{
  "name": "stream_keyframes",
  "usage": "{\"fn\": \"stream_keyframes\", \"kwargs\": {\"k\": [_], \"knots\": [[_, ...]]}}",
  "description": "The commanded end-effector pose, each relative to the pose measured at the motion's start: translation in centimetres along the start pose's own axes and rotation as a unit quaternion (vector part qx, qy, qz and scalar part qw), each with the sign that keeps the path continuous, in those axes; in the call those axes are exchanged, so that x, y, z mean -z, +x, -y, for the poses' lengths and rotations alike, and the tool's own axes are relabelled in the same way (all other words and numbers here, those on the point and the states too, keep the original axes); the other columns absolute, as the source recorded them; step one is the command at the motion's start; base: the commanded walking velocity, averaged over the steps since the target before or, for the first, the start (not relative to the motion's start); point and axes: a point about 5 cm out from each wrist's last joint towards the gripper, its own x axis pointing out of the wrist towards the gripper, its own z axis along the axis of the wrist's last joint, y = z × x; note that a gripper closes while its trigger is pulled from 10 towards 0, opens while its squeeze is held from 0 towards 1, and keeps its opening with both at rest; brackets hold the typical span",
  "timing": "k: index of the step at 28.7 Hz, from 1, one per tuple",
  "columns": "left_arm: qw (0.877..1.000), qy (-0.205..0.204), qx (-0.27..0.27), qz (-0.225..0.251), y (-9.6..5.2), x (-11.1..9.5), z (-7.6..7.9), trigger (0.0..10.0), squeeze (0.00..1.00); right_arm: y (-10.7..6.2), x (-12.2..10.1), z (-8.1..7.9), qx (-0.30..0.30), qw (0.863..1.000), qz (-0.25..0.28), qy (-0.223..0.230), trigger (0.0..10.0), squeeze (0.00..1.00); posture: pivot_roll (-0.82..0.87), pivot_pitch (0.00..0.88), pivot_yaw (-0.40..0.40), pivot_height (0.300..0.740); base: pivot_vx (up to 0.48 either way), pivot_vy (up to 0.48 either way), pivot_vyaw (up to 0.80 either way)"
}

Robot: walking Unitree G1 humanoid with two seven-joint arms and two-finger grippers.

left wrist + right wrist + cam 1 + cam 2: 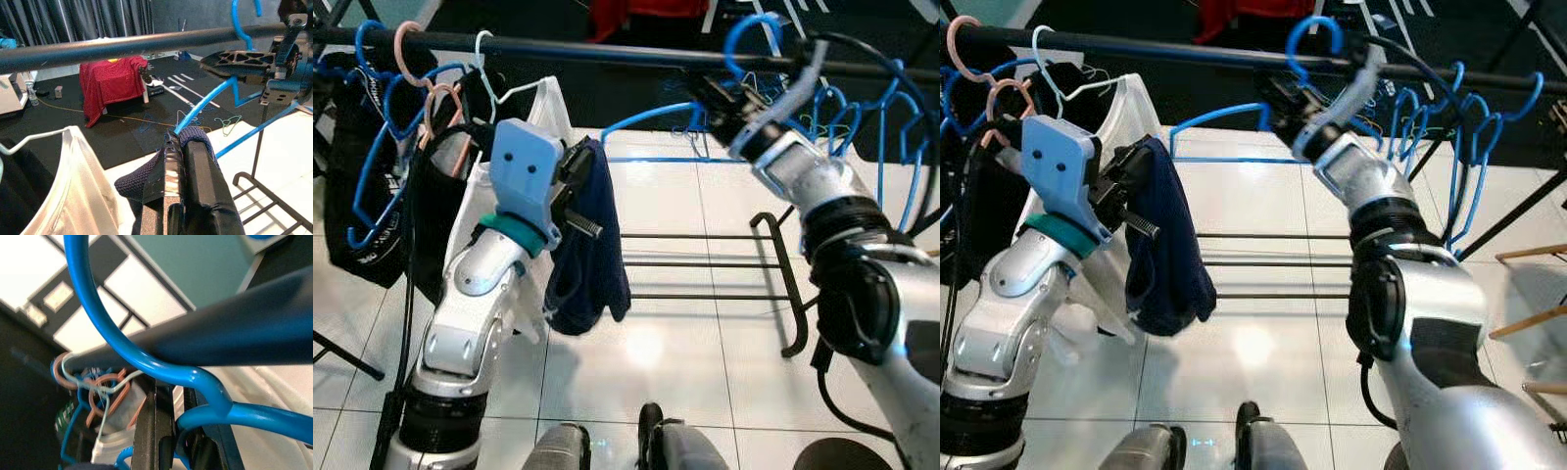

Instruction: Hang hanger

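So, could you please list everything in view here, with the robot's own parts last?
Rail: one, black, across the top.
Held hanger: one, blue, hook at the rail, gripped near the neck.
Dark garment: one, navy, draped on the held hanger's left end.
Hung hangers: several, blue, on the rail's right end.
Hangers with clothes: several, blue, pink, white, rail's left end.
Floor rack: one, black, on white tiles.
Red cloth: one, beyond the rail.
Left gripper: pinching the garment.
Right gripper: on the hanger's neck.
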Motion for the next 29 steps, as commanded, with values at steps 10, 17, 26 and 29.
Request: {"fn": "stream_keyframes", "kwargs": {"k": [10,17,26,29], "knots": [[1.000,0.006,-0.011,0.000,-0.7,-0.2,-0.3,10.0,0.00,0.6,2.1,-0.8,-0.049,0.996,-0.074,-0.014,10.0,0.00,0.23,0.141,-0.025,0.740,0.000,0.000,0.00],[1.000,0.012,-0.012,-0.003,-0.9,-0.3,-0.6,10.0,0.00,0.3,1.6,-0.3,-0.032,0.998,-0.048,0.004,10.0,0.00,0.25,0.130,-0.017,0.740,0.000,0.000,0.00],[1.000,0.023,-0.008,-0.007,-1.1,-0.5,-1.0,10.0,0.00,-0.8,-1.2,0.8,0.016,0.998,0.045,0.033,10.0,0.00,0.26,0.110,0.005,0.740,0.000,0.000,0.00],[1.000,0.025,-0.006,-0.008,-1.0,-0.6,-1.0,10.0,0.00,-1.0,-1.1,0.9,0.018,0.998,0.054,0.042,10.0,0.00,0.26,0.108,0.007,0.740,0.000,0.000,0.00]]}}
